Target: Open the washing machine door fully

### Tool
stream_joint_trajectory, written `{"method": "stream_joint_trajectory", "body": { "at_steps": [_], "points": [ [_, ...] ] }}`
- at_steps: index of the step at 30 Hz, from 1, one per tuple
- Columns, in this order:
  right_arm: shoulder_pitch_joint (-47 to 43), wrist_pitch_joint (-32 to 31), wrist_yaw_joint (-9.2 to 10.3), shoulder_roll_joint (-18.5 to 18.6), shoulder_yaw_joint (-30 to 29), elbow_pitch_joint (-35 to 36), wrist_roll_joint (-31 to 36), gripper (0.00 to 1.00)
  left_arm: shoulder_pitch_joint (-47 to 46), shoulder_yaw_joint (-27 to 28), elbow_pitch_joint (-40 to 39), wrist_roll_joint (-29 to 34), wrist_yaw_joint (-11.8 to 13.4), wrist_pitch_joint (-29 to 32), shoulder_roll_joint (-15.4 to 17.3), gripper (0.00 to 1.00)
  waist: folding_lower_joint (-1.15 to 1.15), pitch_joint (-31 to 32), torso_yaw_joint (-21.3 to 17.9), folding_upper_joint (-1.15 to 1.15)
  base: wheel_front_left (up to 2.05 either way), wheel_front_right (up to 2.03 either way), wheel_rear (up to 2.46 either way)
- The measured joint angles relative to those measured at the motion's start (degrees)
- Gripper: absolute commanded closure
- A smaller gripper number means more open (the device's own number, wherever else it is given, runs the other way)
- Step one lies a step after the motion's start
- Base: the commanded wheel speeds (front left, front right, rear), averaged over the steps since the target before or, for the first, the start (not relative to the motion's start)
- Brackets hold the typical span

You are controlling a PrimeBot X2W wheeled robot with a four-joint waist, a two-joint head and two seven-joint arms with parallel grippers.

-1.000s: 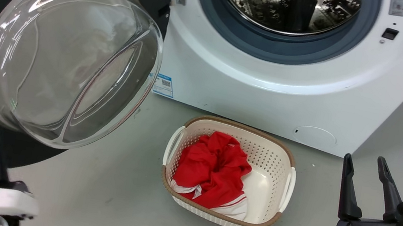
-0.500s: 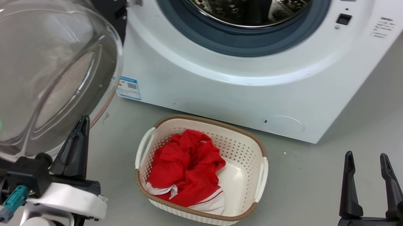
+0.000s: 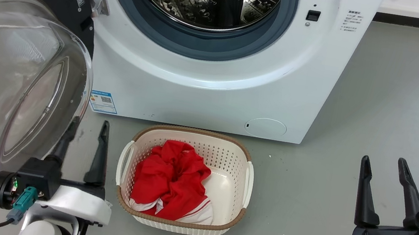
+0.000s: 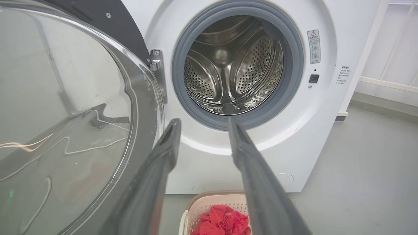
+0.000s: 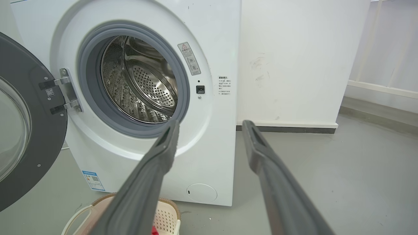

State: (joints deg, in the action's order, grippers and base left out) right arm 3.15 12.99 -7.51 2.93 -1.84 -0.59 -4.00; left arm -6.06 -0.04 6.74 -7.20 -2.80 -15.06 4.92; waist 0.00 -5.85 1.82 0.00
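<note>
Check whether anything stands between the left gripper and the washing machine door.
Nothing visible does. The left gripper, jaws open, sits right beside the glass bowl of the door. The laundry basket lies on the gripper's other side, away from the door.

The right gripper (image 5: 211,124) reaches up from the bottom edge, its two long dark grey fingers (image 5: 147,182) spread wide with nothing between them. Beyond them stands the big white box-shaped front-loading washing machine (image 5: 215,147), its grey rubber ring (image 5: 86,91) framing the perforated steel drum (image 5: 143,85). The large round glossy black door with its clear glass bowl (image 5: 49,137) hangs swung out at the left edge on a metal hinge (image 5: 67,89). Low on the machine's front sit a small blue label (image 5: 93,180) and a small round white flap (image 5: 201,192). A white perforated basket with a brown rim (image 5: 166,217) rests on the grey floor (image 5: 326,169) just before the machine, partly hidden by the left finger
</note>
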Motion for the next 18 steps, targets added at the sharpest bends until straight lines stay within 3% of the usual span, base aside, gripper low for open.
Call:
{"method": "stream_joint_trajectory", "body": {
  "at_steps": [18],
  "points": [
    [-0.7, 0.2, 0.00, 0.0, 0.1, -1.3, -1.1, 0.00, 0.0, -0.4, 0.4, 0.2, 0.8, 0.0, 1.3, 0.00, 0.00, 0.4, -0.2, 0.00, 0.00, 0.00, 0.00]
  ]
}}
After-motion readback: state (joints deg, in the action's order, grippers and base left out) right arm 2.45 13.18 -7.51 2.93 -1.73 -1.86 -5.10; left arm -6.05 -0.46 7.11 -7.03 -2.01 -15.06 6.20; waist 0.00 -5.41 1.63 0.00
